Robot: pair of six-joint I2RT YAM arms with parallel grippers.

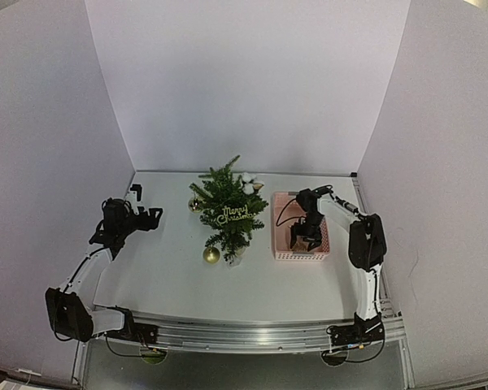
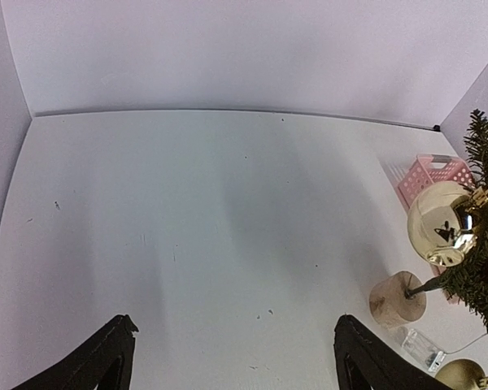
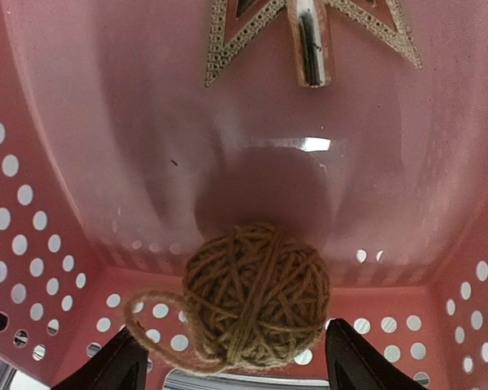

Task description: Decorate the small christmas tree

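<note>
Left gripper (image 2: 234, 325): jaws wide apart, empty, above table (image 2: 187, 203).
Right gripper (image 3: 232, 345): spread wide in pink basket (image 3: 32, 244), astride twine ball (image 3: 256, 292).

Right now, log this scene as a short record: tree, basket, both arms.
tree: small christmas tree mid-table, upright on wooden base, carrying gold baubles and a Merry Christmas sign
basket: pink basket right of tree, holding twine ball and star topper
left fingers: open, empty, above bare table left of tree
right fingers: open inside basket, either side of twine ball; contact unclear
</note>
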